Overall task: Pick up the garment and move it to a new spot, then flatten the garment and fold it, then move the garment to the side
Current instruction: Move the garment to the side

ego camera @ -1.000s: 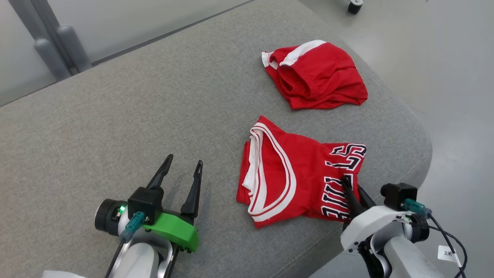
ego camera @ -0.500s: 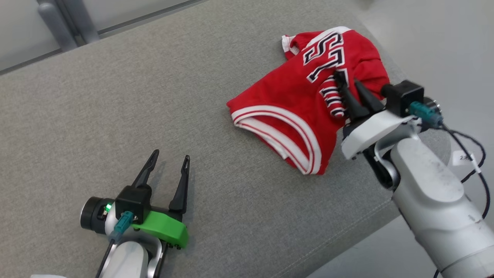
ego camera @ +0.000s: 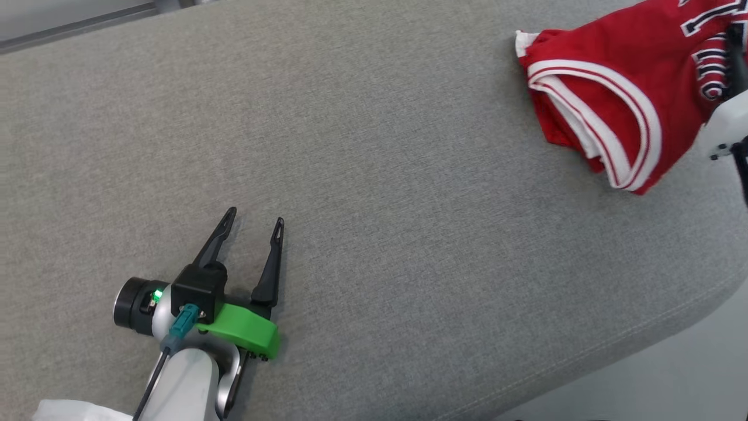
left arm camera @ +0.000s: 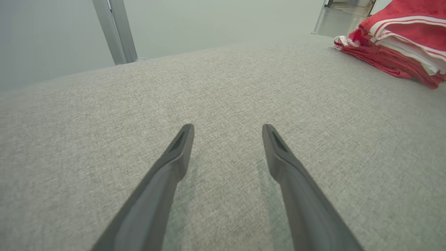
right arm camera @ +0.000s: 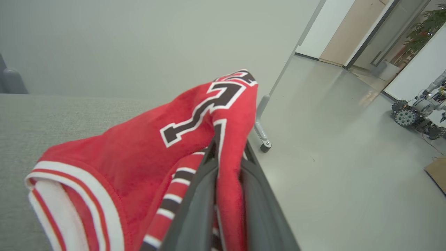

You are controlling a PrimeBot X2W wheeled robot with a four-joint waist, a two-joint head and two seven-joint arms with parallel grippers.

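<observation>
Hanging low over the grey cushion [ego camera: 409, 175] in the head view, the left claw [ego camera: 255, 216] is holding its two dark fingers spread with nothing between them, and bare fabric is lying open on every side of it. The red garment [ego camera: 608, 88] is sitting well apart at the upper right, its white-and-red trimmed edge turned toward the middle, while the right claw [ego camera: 734, 52] is reaching into it at the picture's right border. The cushion's rounded front edge is running slantwise across the lower right corner, with pale floor [ego camera: 672, 380] showing beyond it. In the left wrist view, the left claw [left arm camera: 227, 127] is pointing across the empty cushion [left arm camera: 104, 104] toward its far edge, where a grey post [left arm camera: 115, 31] is standing; the garment [left arm camera: 400, 45] is lying bunched at the upper right, its lower folds touching the cushion. In the right wrist view, the right claw [right arm camera: 228, 153] is pinching a lettered fold of the garment [right arm camera: 139, 157] between its fingers, the cloth draping leftward over the cushion [right arm camera: 35, 122]. To the right, wide floor [right arm camera: 348, 157] is stretching away, with a castor [right arm camera: 265, 146] just past the cushion.
</observation>
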